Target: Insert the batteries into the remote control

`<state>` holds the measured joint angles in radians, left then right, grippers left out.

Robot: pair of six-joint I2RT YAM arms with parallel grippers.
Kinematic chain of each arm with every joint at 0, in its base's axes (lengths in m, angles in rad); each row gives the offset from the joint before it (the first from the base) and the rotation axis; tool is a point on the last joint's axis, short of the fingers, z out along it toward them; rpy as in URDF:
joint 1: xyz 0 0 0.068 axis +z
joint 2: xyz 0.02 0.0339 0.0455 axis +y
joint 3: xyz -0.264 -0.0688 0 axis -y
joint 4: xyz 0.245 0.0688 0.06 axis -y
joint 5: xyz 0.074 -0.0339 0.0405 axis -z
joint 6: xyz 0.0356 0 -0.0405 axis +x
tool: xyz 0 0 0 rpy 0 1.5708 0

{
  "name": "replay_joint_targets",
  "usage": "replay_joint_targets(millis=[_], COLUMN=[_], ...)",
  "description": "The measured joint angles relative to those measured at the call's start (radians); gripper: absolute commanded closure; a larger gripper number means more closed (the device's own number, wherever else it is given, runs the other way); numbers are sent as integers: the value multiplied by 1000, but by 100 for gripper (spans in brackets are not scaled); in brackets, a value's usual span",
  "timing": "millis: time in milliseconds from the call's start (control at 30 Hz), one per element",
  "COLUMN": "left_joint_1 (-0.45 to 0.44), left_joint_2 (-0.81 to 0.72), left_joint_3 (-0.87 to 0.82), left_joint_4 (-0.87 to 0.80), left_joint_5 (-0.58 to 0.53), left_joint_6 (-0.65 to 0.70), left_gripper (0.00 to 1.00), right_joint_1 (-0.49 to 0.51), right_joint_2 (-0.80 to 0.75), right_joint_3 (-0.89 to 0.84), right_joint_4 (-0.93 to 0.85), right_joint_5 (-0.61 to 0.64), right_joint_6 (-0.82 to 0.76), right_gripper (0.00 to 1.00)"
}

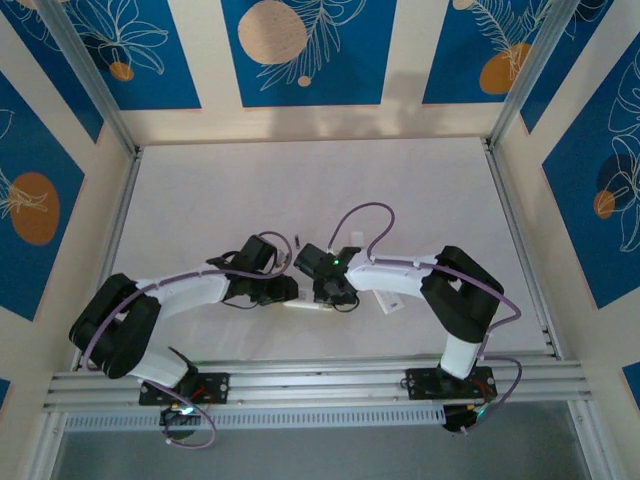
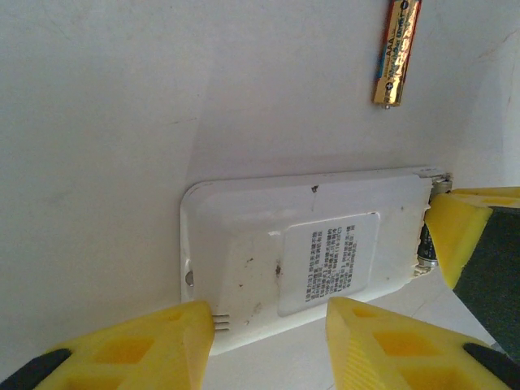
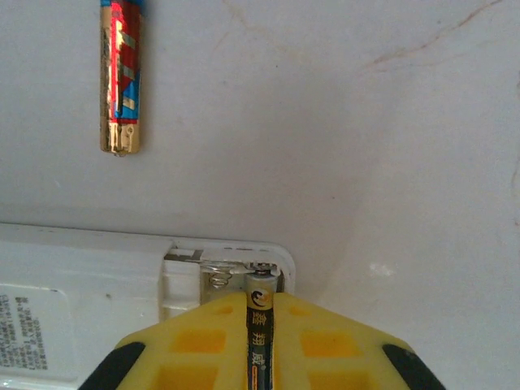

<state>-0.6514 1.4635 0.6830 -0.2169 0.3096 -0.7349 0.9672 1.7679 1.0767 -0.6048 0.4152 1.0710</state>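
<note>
The white remote control lies back side up, its label facing me; it is also a pale bar on the table. My left gripper is partly open, and its yellow fingertips sit over the remote's near long edge. My right gripper is shut on a dark battery. That battery's tip sits in the open compartment at the remote's end, beside a bare spring. A second, loose battery with red and gold wrap lies on the table beyond the remote.
Both grippers meet at the table's middle front. A small white flat piece lies just right of them under the right arm. Metal frame rails run along the near edge and both sides.
</note>
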Motion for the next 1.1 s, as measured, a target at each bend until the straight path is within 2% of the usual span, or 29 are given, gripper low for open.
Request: replay_joint_targets(millis=[267,433,833,1100], left_joint_1=[0,0,0,0], left_joint_2=[4,6,6,6], left_joint_3=[0,0,0,0], left_joint_4=[1,2,3,3], left_joint_5=[0,0,0,-1], left_joint_6=[0,0,0,0], left_gripper=[56,56,56,56], right_joint_1=[0,0,-2,-3], right_joint_2=[-24,-47,-39,-11], right_joint_3=[-2,-2,-2,0], right_joint_4=[5,4,-8,2], right_joint_5=[0,-1,15,15], right_joint_6=[-61,-75,-75,-75], right_gripper=[75,74,87,88])
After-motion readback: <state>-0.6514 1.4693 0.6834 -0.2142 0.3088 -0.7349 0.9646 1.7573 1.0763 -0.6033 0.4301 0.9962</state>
